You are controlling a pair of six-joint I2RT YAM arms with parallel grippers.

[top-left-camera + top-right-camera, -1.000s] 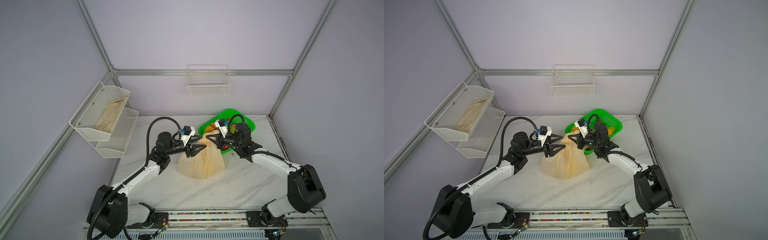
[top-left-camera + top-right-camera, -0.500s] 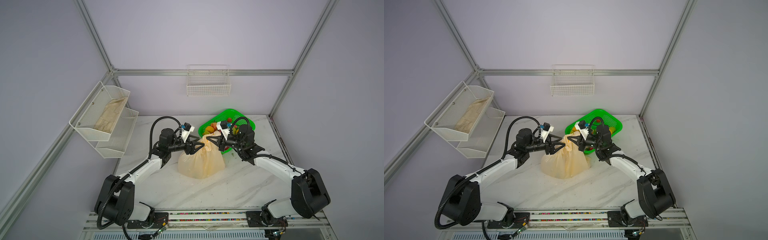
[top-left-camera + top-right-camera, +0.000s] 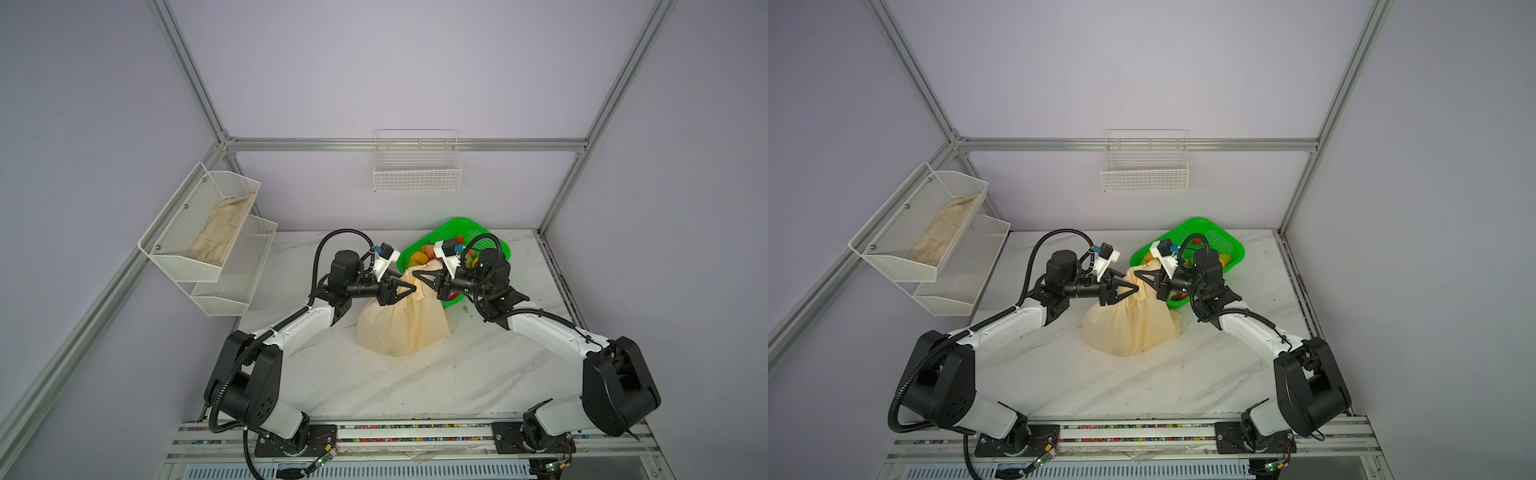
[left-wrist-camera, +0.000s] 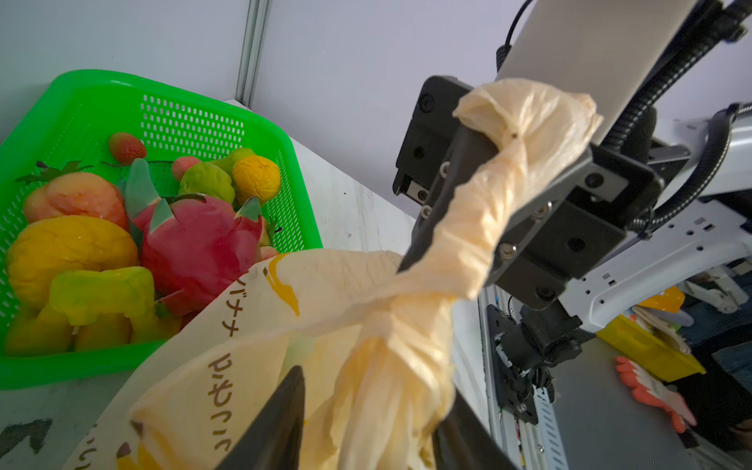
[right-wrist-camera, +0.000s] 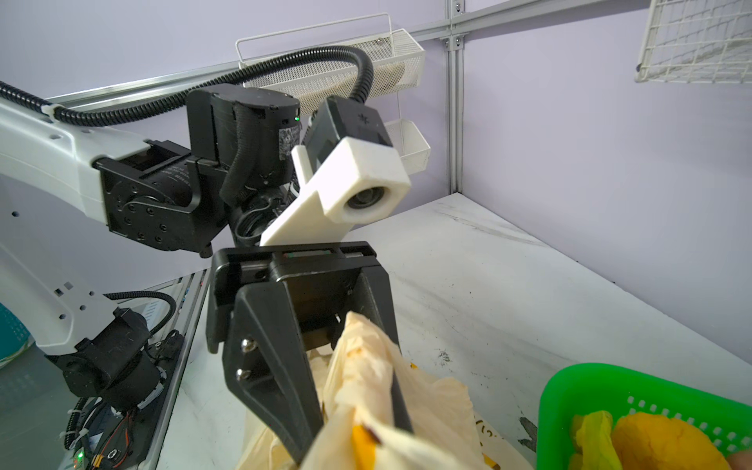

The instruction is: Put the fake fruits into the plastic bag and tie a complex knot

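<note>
We're deep in the tying stage now! The plastic bag [image 3: 399, 328] stands bulging in the middle of the tabletop [image 3: 478, 374], just near-left of the green basket [image 4: 191, 126], its neck drawn up between the two arms. The right tool [image 3: 417, 273] is clamped tight on a twisted handle [image 4: 480, 211], and the plastic runs up over its closed jaws. The left tool [image 3: 410, 288] reaches in from the left, its tips almost meeting the right tool's. Its jaws straddle the bag's other twisted strand, but whether they already pinch it I cannot tell. Plenty of fake fruits [image 4: 195, 244] lie in the basket, and what the bag holds is hidden. By my reading there is no firm knot yet, only crossed handles. The next move calls for a sure left pinch on that strand, then a pass round and a steady pull, gentle enough that the thin plastic neither slips nor tears. A second ago the left tool was already at the bag's neck with wider jaws. It has since sunk a little, the right tool has risen slightly, and the bag stands about as tall as before.
</note>
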